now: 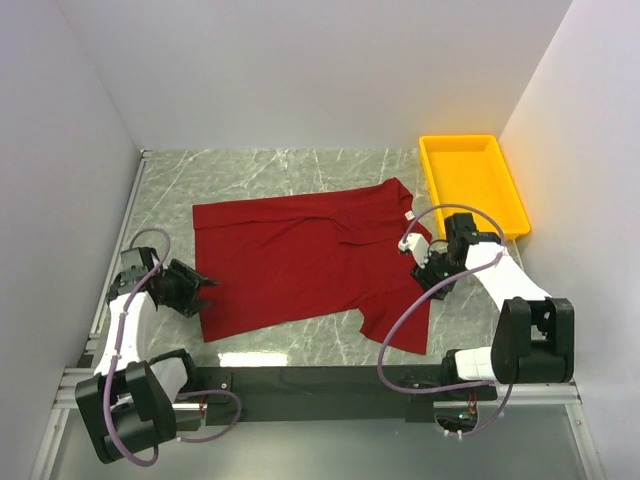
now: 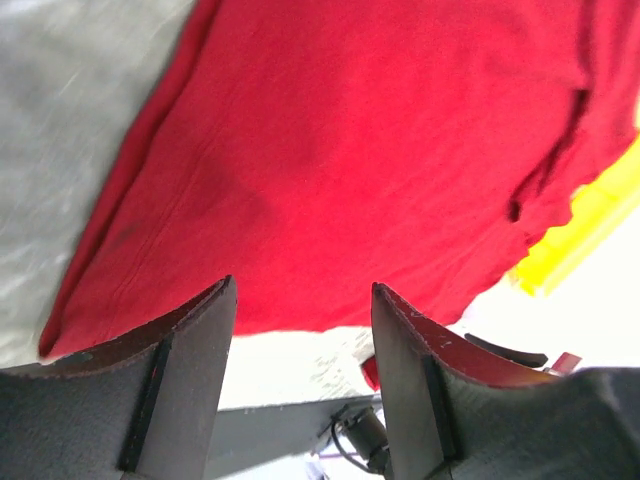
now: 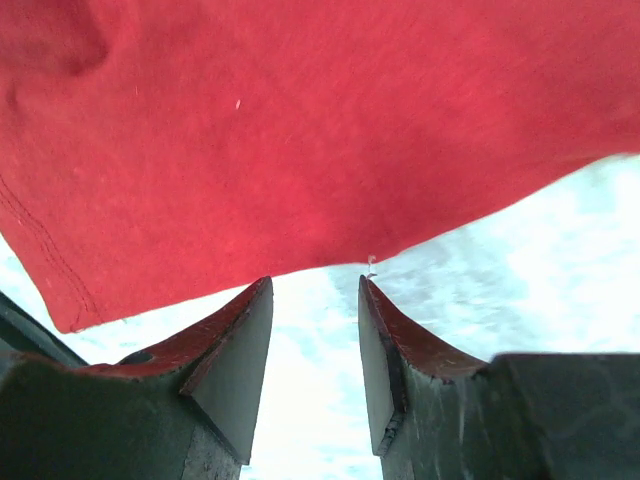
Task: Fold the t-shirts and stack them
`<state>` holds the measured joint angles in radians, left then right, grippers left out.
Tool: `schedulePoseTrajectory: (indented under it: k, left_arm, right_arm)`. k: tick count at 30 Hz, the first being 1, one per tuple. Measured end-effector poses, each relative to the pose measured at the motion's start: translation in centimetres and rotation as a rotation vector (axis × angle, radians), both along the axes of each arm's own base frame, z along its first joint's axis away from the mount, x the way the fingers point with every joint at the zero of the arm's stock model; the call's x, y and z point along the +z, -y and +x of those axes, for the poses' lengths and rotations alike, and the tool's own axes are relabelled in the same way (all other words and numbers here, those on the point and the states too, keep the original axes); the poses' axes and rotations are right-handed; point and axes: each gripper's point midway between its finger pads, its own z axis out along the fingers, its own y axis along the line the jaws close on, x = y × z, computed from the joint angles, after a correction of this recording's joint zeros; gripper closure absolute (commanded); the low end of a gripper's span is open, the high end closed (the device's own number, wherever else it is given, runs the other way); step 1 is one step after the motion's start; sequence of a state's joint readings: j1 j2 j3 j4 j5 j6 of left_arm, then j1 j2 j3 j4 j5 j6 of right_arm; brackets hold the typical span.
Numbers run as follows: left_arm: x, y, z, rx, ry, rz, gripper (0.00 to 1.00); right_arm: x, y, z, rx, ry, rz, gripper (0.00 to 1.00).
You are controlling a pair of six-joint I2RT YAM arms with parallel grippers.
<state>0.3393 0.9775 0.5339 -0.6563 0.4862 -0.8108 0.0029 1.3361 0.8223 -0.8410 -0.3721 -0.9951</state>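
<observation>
We see one dark red t-shirt [image 1: 300,265] lying spread on the grey marbled tabletop [image 1: 270,165], roughly mid-surface, with its far side folded over. Its hem [image 1: 197,270] is on the left side and its collar [image 1: 412,228] on the right, with a small white tag [image 1: 409,216] showing there. One sleeve [image 1: 403,322] points toward the near edge of the tabletop, the other [image 1: 392,192] is folded in over the body. The cloth is mostly flat, with creases around the shoulder area. A yellow tray [image 1: 470,140] sits in the far right corner, just beside the shirt; whether they touch we cannot tell. The left arm [image 1: 130,310] is low at the left, and the left jaws sit just beside the near corner of the hem. In the left wrist view these jaws stand apart with nothing between them, and past the gap we see the red cloth edge and pale surface. The right arm [image 1: 500,275] reaches in from the right, and the right jaws are at the collar end of the shirt. In the right wrist view the right jaws are also apart and grip nothing; the shirt's edge lies just beyond the tips, with bare tabletop in the gap. Whether the tips touch the cloth we cannot tell.
</observation>
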Motion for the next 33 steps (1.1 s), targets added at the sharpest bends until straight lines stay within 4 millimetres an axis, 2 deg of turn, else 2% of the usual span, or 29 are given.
schedulePoseTrajectory:
  k: [3,10,16,20,22,27,29,31,33]
  left_arm:
    - [-0.7,0.3,-1.1,0.007,-0.065,0.0,0.39]
    - [-2.0,0.5,-3.1,0.019,-0.184,0.035,0.39]
    - [-2.7,0.8,-4.0,0.012,-0.24,0.066,0.39]
    - [-3.0,1.1,-4.3,0.003,-0.263,0.074,0.4]
    - [-3.1,1.1,-4.3,0.003,-0.269,0.076,0.4]
    - [-3.5,1.1,-4.4,-0.006,-0.286,0.076,0.4]
    - [-3.6,1.1,-4.4,-0.019,-0.29,0.077,0.4]
    - [-3.7,1.3,-4.5,-0.037,-0.29,0.072,0.4]
    - [-3.5,1.5,-4.3,-0.058,-0.276,0.063,0.4]
  right_arm:
    - [-0.7,0.7,-0.8,-0.021,-0.024,-0.006,0.53]
    - [-0.8,2.7,-0.6,-0.126,-0.029,0.025,0.52]
    - [-0.6,2.1,-0.4,-0.147,-0.029,0.073,0.52]
    - [0.3,1.1,0.6,-0.186,-0.021,0.14,0.46]
    - [1.3,0.4,2.3,-0.239,-0.018,0.185,0.46]
    - [4.4,-1.0,11.2,-0.451,0.008,0.288,0.47]
    - [4.7,-1.7,14.6,-0.54,-0.008,0.326,0.48]
    - [4.4,-2.5,16.8,-0.61,-0.037,0.355,0.48]
    - [3.3,-3.3,17.9,-0.673,-0.091,0.373,0.48]
